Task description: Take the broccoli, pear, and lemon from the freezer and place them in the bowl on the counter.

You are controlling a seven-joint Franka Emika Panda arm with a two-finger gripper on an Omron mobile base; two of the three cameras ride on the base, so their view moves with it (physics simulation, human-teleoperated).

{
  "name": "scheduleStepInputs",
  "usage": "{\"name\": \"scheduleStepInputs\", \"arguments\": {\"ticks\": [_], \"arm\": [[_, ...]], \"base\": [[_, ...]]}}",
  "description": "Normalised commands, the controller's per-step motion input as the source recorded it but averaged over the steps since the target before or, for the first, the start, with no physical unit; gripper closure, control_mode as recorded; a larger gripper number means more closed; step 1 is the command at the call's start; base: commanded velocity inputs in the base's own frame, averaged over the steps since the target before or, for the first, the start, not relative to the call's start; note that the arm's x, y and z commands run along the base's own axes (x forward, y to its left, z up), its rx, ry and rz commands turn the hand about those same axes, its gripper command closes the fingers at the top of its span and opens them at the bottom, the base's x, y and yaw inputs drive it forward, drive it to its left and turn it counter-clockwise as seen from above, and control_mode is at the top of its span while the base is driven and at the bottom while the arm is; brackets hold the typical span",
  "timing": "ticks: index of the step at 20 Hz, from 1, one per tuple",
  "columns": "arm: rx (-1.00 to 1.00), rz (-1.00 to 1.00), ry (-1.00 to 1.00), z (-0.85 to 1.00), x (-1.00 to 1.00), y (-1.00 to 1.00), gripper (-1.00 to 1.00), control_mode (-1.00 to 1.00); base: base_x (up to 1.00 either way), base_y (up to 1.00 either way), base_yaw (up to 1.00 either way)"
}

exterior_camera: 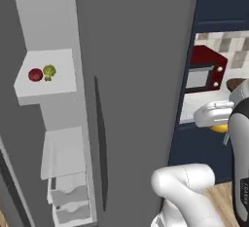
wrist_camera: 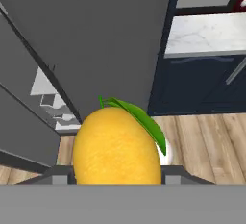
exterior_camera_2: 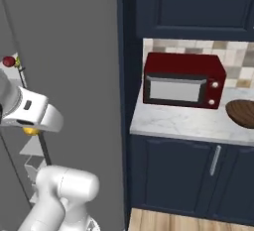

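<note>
The pincer (wrist_camera: 117, 172) is clamped on the lemon (wrist_camera: 117, 148), which hangs in the air in front of the grey freezer (exterior_camera: 131, 75) door. The hand view shows its green leaf; the left base view gives only a yellow sliver under the wrist. The pear (exterior_camera: 35, 74) and the broccoli (exterior_camera: 49, 71) lie touching on a freezer shelf. The bowl (exterior_camera_2: 242, 112), cut off at the edge, sits on the counter (exterior_camera_2: 188, 122) beside the red microwave (exterior_camera_2: 183, 80). "FRANKA" can be read on the arm.

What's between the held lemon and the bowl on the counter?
Nothing visible blocks it. The gripper holds the lemon out beside the freezer door; the bowl sits on the counter right of the microwave, open from above.
</note>
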Motion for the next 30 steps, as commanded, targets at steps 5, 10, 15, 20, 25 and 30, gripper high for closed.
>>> {"name": "scheduleStepInputs", "arguments": {"ticks": [5, 10, 15, 20, 25, 30], "arm": [[0.0, 0.0, 0.0, 0.0, 0.0, 0.0, 1.0, 1.0], [0.0, 0.0, 0.0, 0.0, 0.0, 0.0, 1.0, 1.0], [0.0, 0.0, 0.0, 0.0, 0.0, 0.0, 1.0, 1.0], [0.0, 0.0, 0.0, 0.0, 0.0, 0.0, 1.0, 1.0], [0.0, 0.0, 0.0, 0.0, 0.0, 0.0, 1.0, 1.0], [0.0, 0.0, 0.0, 0.0, 0.0, 0.0, 1.0, 1.0]], "base": [[0.24, -1.0, -0.08], [0.45, -1.0, -0.02], [0.55, -1.0, 0.0], [0.63, -0.69, -0.02], [0.53, -0.43, -0.03], [0.21, -0.73, -0.05]]}}
